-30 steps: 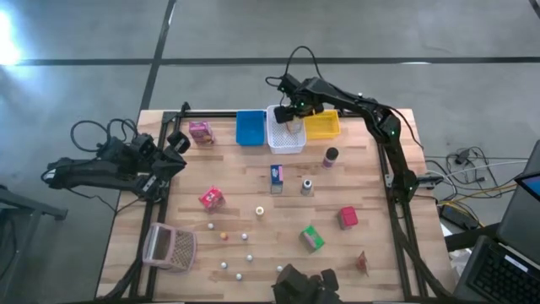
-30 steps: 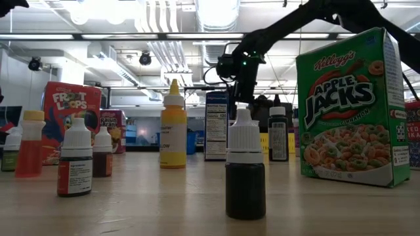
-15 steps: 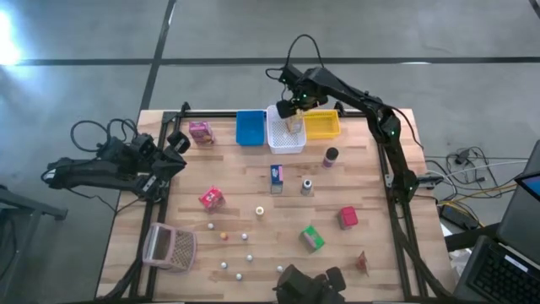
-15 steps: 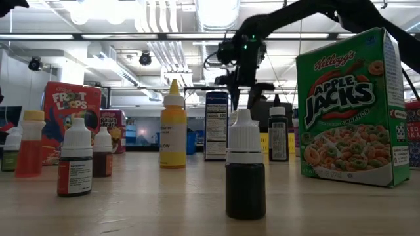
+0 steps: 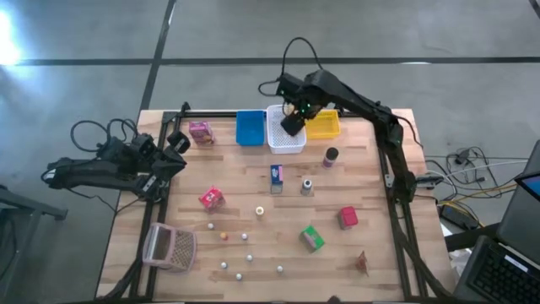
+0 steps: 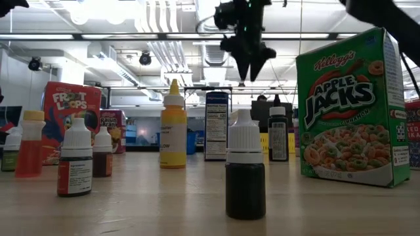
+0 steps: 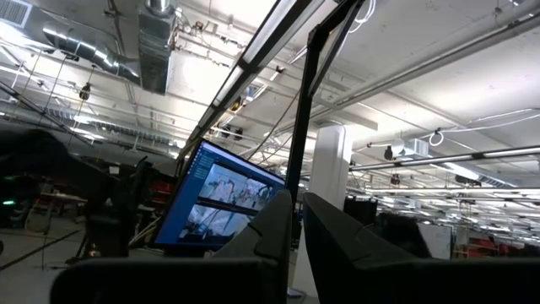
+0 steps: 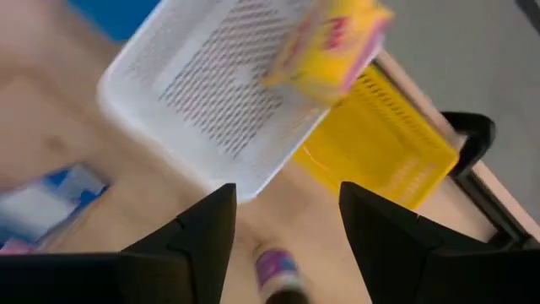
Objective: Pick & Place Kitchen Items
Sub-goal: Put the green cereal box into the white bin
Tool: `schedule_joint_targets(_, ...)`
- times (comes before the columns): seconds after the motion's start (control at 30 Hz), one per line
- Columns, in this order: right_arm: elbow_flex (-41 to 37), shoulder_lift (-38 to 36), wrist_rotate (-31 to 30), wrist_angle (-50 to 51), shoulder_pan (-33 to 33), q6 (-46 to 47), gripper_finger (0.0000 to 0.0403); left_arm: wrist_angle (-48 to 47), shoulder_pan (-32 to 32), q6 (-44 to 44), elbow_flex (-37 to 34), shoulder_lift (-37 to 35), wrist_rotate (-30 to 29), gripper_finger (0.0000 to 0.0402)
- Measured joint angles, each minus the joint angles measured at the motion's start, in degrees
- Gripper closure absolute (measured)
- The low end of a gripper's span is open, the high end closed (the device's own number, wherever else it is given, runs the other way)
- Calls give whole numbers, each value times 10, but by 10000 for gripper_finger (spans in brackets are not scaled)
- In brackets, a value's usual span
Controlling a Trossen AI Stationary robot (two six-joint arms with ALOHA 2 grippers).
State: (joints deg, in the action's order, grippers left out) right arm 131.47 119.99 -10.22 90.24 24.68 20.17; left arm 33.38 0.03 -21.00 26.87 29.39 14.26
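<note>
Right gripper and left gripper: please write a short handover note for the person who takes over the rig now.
Right gripper: open, empty, raised over the white bin.
Left gripper: shut, empty, waiting at the table's left edge.
Done: a yellow box lies in the white bin.
Left on the table: pink box, red box, blue box, green box, second red box, dark jar, grey jar, and small bottles near the mesh basket.

I see a blue bin [image 5: 250, 127], a white mesh bin [image 5: 284, 135] and a yellow bin [image 5: 323, 126] on my pale wooden tabletop [image 5: 245, 190]. A yellow box [image 8: 333, 44] shows red lettering.
</note>
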Motion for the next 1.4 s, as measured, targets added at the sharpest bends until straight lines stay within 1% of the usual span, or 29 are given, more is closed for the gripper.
schedule_joint_targets(0.13, -30, -47, 0, -1, -52, 13, 185, 0, 0, 0, 0, 0, 0, 362)
schedule_joint_targets(0.23, -69, -89, 0, -2, -98, 26, 181, 0, 0, 0, 0, 0, 0, 362)
schedule_joint_targets(0.4, -158, -163, 2, -3, -186, 90, 174, 0, 0, 0, 0, 0, 0, 362)
schedule_joint_targets(0.53, -230, -211, 3, -4, -264, 172, 170, 0, 0, 0, 0, 0, 0, 362)
schedule_joint_targets(0.7, -300, -244, 8, -42, -365, 274, 174, 0, 0, 0, 0, 0, 0, 362)
schedule_joint_targets(0.87, -330, -248, 12, -97, -446, 354, 182, 0, 0, 0, 0, 0, 0, 362)
schedule_joint_targets(0.97, -342, -247, 4, -115, -476, 387, 182, 0, 0, 0, 0, 0, 0, 362)
schedule_joint_targets(1.07, -355, -245, -4, -139, -490, 413, 174, 0, 0, 0, 0, 0, 0, 362)
schedule_joint_targets(1.4, -375, -201, -7, -160, -503, 428, 131, 0, 0, 0, 0, 0, 0, 362)
